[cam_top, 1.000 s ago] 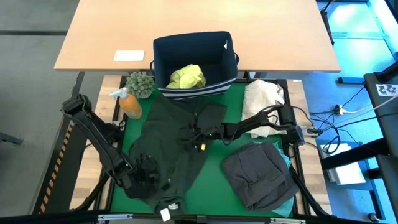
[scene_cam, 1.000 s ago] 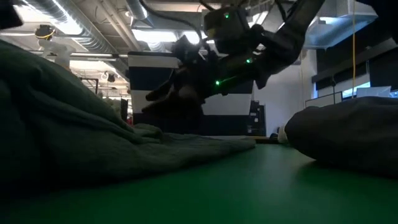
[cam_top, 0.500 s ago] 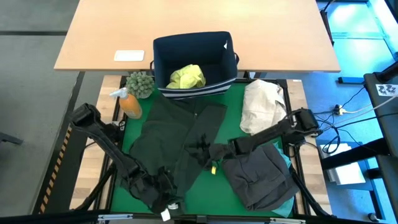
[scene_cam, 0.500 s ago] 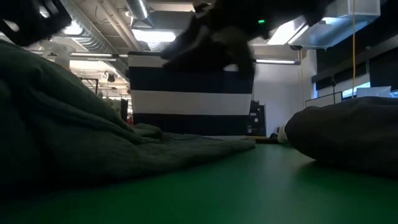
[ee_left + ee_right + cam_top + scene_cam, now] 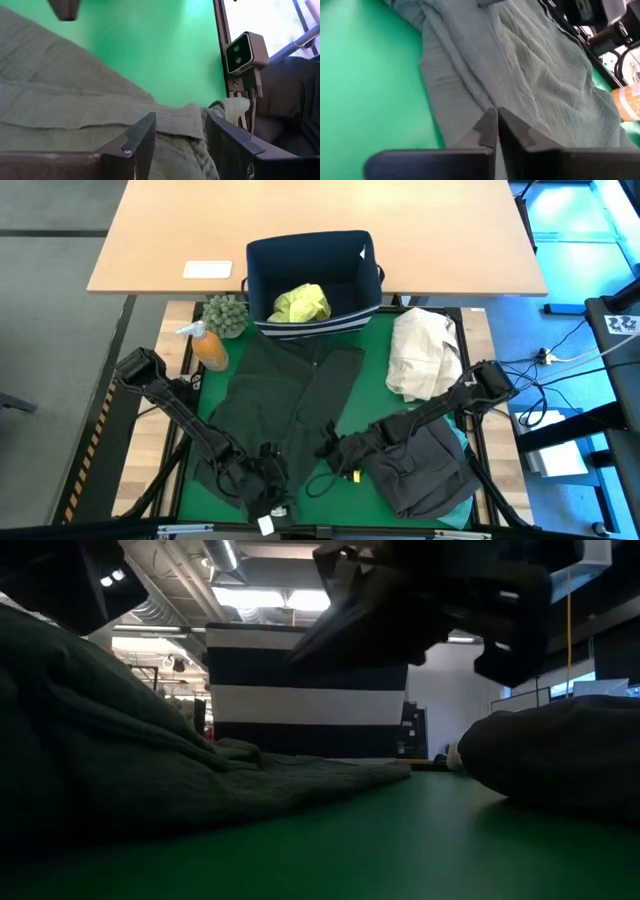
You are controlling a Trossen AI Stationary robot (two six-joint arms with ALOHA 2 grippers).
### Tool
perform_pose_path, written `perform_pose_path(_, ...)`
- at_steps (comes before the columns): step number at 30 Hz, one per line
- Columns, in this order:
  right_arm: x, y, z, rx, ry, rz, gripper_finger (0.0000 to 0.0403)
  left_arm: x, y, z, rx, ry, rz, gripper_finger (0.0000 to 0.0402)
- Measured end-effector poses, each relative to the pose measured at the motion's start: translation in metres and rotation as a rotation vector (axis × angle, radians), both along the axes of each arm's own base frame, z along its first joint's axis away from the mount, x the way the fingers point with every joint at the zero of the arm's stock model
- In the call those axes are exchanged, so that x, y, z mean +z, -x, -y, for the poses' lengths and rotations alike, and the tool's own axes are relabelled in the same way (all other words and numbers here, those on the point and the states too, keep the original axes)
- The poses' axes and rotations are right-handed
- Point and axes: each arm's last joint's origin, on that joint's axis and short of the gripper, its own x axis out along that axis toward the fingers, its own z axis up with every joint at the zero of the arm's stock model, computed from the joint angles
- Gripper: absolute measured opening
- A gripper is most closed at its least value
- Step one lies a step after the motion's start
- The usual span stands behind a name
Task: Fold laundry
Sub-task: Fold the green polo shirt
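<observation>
We see the right pincer (image 5: 328, 448) reaching low across the counter's (image 5: 345, 490) near edge, closed on nothing beside the dark olive shirt; the left pincer (image 5: 262, 480) is part open above its near corner.

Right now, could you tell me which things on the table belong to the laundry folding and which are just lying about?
Job in hand: dark olive garment, charcoal grey garment, yellow-green shirt.

Lying about: navy bin, cream cloth bundle, orange bottle, small plant, white card.
</observation>
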Motion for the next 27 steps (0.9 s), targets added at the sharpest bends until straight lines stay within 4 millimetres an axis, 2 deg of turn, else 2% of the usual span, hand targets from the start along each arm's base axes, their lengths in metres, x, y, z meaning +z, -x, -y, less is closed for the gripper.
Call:
perform_pose_path(6, 0.001, -0.006, 0.013, -0.059, -0.043, 0.002, 0.0036, -0.005, 0.001, -0.007, -0.073, -0.109, -0.046, 0.0166)
perform_pose_path(9, 0.001, -0.008, 0.017, -0.087, -0.069, -0.001, 0.0045, -0.005, 0.002, -0.012, -0.161, -0.227, -0.078, 0.0166)
perform_pose_path(16, 0.001, -0.008, 0.019, -0.095, -0.073, -0.003, 0.0039, 0.015, -0.009, -0.018, -0.309, -0.539, -0.031, 0.0166)
perform_pose_path(22, 0.001, -0.008, 0.019, -0.095, -0.073, -0.004, 0.0035, 0.015, -0.01, -0.02, -0.467, -0.64, -0.028, 0.0166)
perform_pose_path(27, 0.001, -0.008, 0.019, -0.093, -0.071, -0.004, 0.0035, 0.014, -0.008, -0.02, -0.534, -0.685, -0.032, 0.0166)
